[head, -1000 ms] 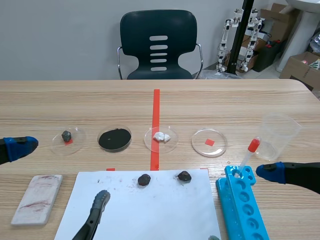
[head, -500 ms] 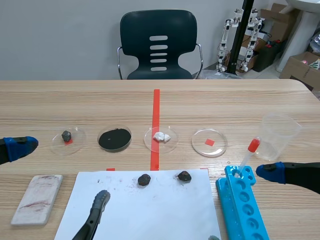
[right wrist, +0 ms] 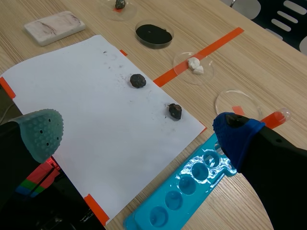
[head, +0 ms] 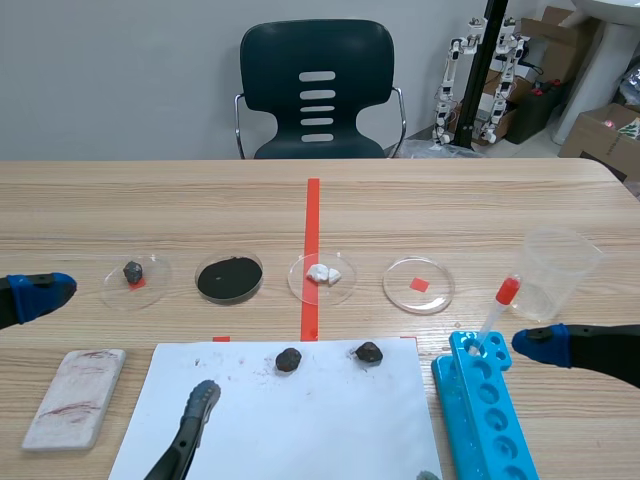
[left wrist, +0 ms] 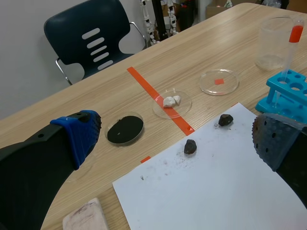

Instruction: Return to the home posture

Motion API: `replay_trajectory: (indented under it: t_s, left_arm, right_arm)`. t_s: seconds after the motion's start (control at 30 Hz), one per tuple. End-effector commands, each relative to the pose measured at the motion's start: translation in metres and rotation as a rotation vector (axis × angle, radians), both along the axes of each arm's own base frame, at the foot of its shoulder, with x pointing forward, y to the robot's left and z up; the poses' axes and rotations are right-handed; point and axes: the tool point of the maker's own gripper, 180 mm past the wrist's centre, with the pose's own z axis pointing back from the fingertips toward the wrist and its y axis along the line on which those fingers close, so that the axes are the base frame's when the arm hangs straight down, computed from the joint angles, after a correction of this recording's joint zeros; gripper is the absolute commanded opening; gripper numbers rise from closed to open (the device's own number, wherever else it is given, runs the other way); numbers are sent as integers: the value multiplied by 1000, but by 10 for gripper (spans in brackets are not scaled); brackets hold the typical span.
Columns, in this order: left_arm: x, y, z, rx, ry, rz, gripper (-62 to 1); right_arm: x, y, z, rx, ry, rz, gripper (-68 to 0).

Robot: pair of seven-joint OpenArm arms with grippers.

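The left gripper [left wrist: 175,136] hangs well above the table's [head: 450,210] left edge with its jaws wide apart and nothing between them. The right gripper [right wrist: 139,129] hangs well above the right edge, just right of the blue tube rack [head: 500,440]; its jaws are also spread and hold nothing. The 2 grippers are well apart, on opposite sides of the table.

Between them, near the robot, lies a white sheet of paper [head: 320,420]. On its far edge rest 2 dark lumps [head: 289,359] [head: 368,351], and one finger of the left gripper hangs over its near left part. A pipette with a red bulb [head: 497,312] stands tilted in the far end of the rack. A whitish block [head: 75,397] lies left of the paper.

Beyond the paper, 4 clear dishes stand in a row: 1 with a dark stone [head: 155,285], 1 with black powder [head: 259,270], 1 with white lumps [head: 320,295] and 1 empty [head: 405,295]. A clear cup [head: 557,272] stands right of them. A dark chair [head: 317,90] stands behind the table.
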Motion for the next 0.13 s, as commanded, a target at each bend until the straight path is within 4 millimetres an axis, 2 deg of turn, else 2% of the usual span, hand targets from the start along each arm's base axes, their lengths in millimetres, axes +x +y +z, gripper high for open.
replay_trajectory:
  t_s: [0.0, 0.1]
  left_arm:
    - [1, 0, 5, -9, -20, 1, 14]
    - [2, 0, 5, -9, -24, 1, 14]
  right_arm:
    - [3, 0, 7, 17, -24, 1, 4]
    - [3, 0, 7, 17, -24, 1, 4]
